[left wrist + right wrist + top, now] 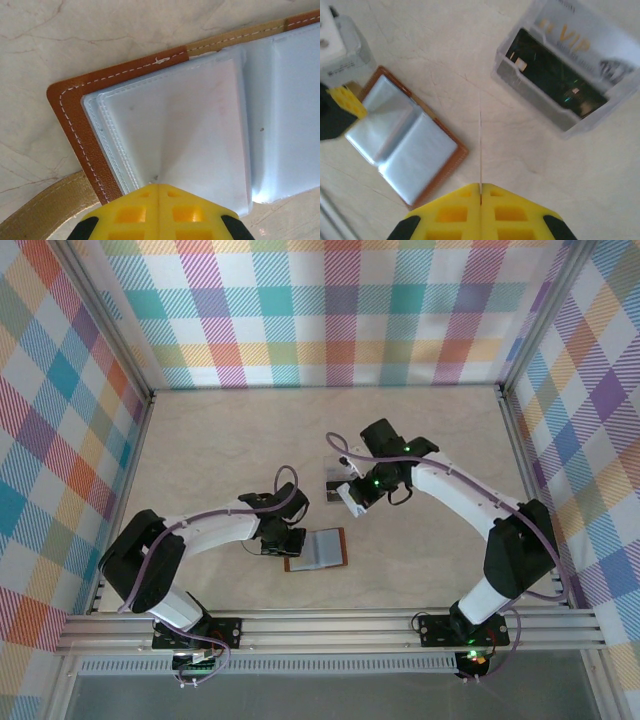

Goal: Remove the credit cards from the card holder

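**Top external view.**
- Card holder [318, 548]: lies open and flat on the table [230, 440], grey pockets up, brown leather rim showing.
- Left gripper [281, 542]: at the holder's left edge and touching it.
- Credit cards [330, 473]: in a clear plastic box on the table just beyond the holder, apart from it.
- Right gripper [343, 492]: just to the right of the box.

**Left wrist view.**
- The yellow fingers are pressed together, tips down on the holder's plastic pocket [180, 135] near its rounded leather corner. The pocket film puckers towards the tips; whether they pinch it or only press on it cannot be told.
- Strap tab [40, 215]: tan, curving out from under that corner.

**Right wrist view.**
- The yellow fingers are closed, and a thin straight edge stands out from the seam between them. It appears to be a single card [480, 140] seen edge-on.
- The open holder lies to the left, with the left gripper's fingertip on its far corner.
- The box of cards lies to the upper right of the holder: a whitish card lettered "VIP", a dark card and a grey one.
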Robot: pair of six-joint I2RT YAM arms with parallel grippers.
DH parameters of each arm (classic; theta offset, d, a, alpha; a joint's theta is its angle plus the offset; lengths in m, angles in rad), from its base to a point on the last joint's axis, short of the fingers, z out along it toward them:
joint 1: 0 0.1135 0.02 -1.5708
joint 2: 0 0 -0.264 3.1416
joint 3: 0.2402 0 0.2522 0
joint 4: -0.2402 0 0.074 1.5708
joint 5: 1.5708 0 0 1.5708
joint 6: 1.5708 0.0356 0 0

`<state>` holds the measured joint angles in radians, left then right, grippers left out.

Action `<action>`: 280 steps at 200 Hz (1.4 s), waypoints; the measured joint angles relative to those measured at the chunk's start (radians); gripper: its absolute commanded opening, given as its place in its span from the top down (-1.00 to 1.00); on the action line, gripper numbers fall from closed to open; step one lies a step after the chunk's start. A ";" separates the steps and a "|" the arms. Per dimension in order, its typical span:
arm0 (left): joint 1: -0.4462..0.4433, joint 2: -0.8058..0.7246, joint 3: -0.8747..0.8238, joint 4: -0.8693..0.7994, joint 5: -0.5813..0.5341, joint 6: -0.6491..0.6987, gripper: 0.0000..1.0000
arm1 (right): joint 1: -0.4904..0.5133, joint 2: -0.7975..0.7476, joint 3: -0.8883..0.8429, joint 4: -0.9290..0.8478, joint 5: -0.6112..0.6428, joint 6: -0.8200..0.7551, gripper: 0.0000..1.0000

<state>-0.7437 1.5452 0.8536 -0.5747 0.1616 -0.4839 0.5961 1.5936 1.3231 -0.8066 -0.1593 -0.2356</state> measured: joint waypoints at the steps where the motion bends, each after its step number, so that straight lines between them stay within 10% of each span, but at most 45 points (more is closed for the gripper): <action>1: 0.000 0.000 0.000 0.000 0.000 0.000 0.95 | 0.000 0.000 0.003 -0.002 0.002 -0.008 1.00; 108: 0.021 -0.063 0.001 0.001 -0.023 -0.006 0.88 | -0.001 0.303 0.504 -0.238 0.108 -0.818 1.00; 280: 0.049 -0.101 -0.026 0.000 -0.025 -0.028 0.88 | -0.046 0.644 0.830 -0.470 0.142 -0.931 1.00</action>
<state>-0.6949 1.4441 0.8272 -0.5743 0.1364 -0.5117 0.5499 2.2372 2.1529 -1.2762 -0.0174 -1.1664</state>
